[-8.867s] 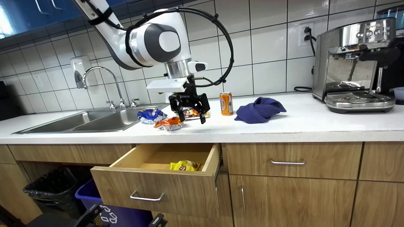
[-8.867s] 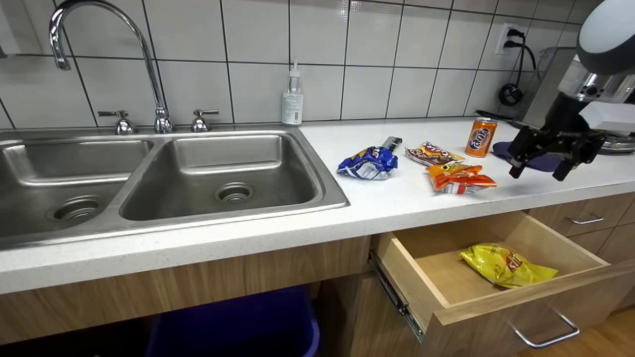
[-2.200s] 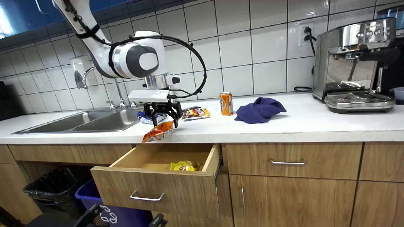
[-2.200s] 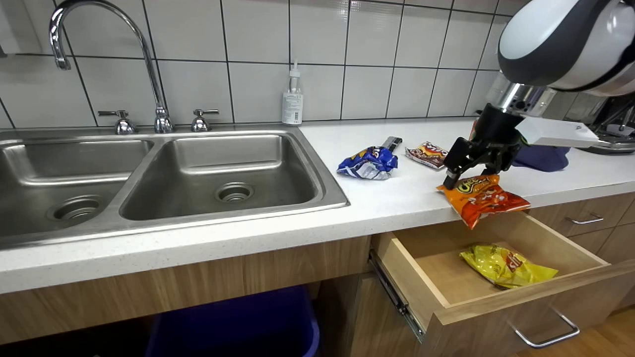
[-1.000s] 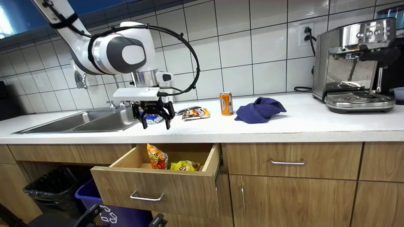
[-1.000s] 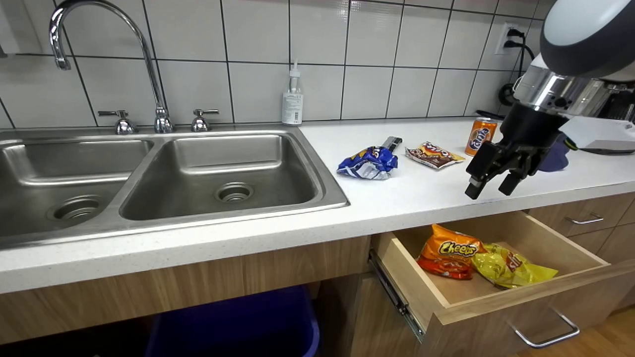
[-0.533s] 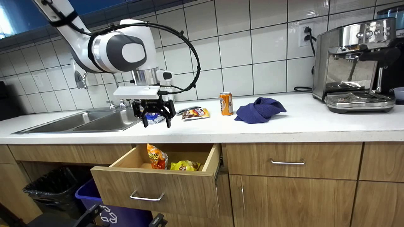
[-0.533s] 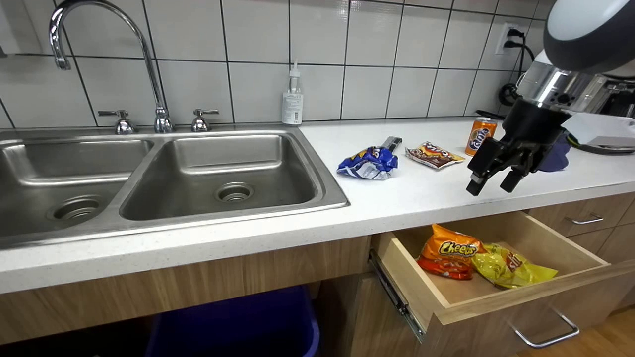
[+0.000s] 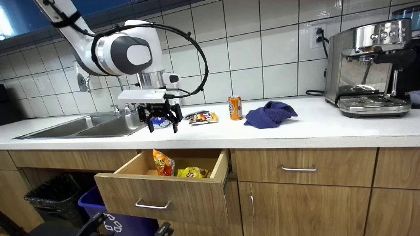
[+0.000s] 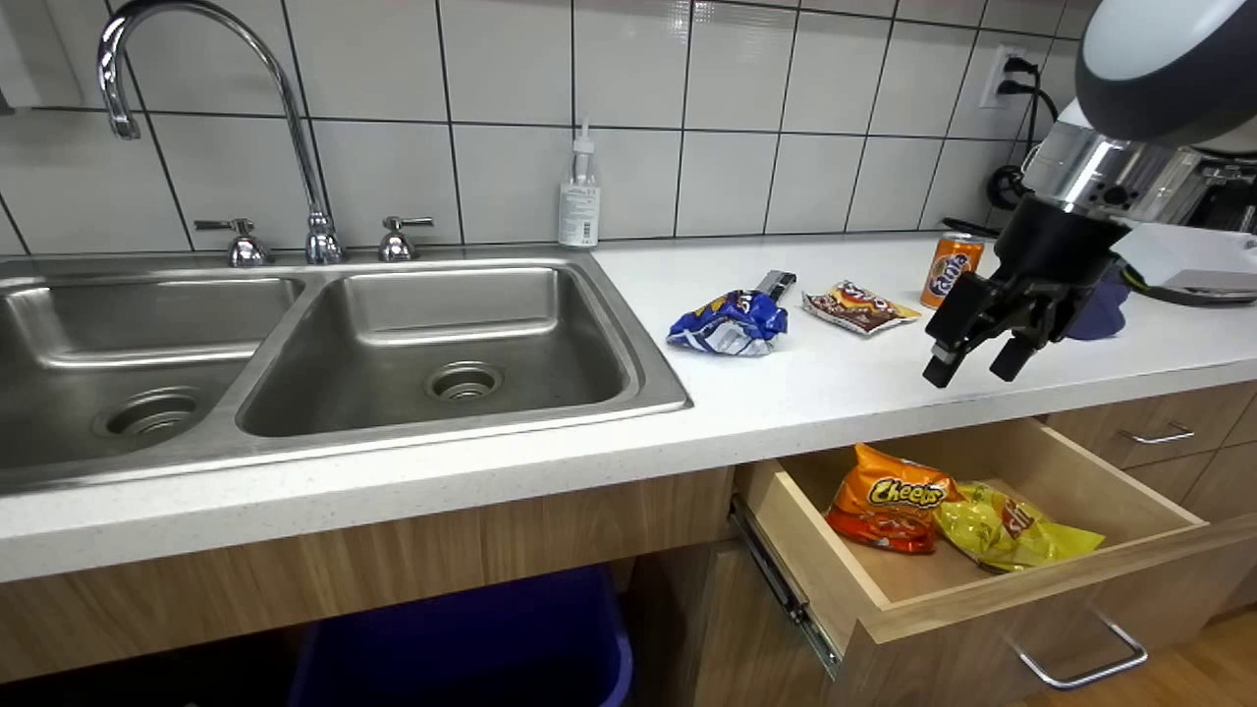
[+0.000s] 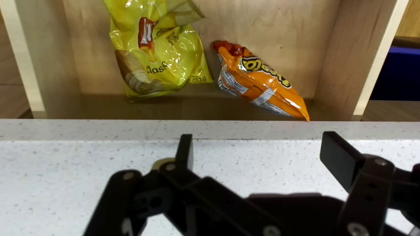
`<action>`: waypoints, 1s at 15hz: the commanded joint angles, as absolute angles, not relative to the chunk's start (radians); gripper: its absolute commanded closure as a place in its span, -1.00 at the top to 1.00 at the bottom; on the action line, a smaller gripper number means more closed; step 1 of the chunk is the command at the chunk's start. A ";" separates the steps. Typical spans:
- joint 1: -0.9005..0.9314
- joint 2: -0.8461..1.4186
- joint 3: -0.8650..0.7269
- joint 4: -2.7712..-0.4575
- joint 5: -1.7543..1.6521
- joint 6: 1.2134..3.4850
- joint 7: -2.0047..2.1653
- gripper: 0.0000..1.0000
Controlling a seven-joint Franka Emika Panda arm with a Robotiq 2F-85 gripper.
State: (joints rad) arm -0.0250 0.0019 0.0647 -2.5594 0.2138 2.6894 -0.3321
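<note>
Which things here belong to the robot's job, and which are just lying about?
Part of the job, it seems:
gripper, open and empty
drawer, pulled open
orange bag and yellow bag, in the drawer
perhaps the similar blue bag and brown bag, on the counter

Just lying about, apparently:
can
cloth
coffee machine
bottle

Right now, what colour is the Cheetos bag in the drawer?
The Cheetos bag is orange, turning red toward the bottom, clearest in an exterior view.

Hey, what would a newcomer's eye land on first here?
Likely the pulled-out wooden drawer, where a bright orange Cheetos bag sits beside a yellow Classic chip bag. Next, perhaps, the open, empty black gripper, hanging over the white counter near its front edge.
</note>
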 commanded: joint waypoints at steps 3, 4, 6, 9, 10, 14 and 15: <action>-0.007 -0.013 0.049 -2.555 0.201 2.704 -0.325 1.00; -0.008 -0.018 0.048 -2.551 0.193 2.708 -0.319 1.00; -0.008 -0.026 0.046 -2.543 0.194 2.710 -0.307 1.00; -0.010 -0.032 0.041 -2.526 0.187 2.704 -0.291 1.00; -0.010 -0.034 0.038 -2.519 0.189 2.704 -0.295 1.00; -0.012 -0.029 0.026 -2.488 0.193 2.721 -0.311 1.00; -0.012 -0.025 0.024 -2.480 0.194 2.727 -0.315 1.00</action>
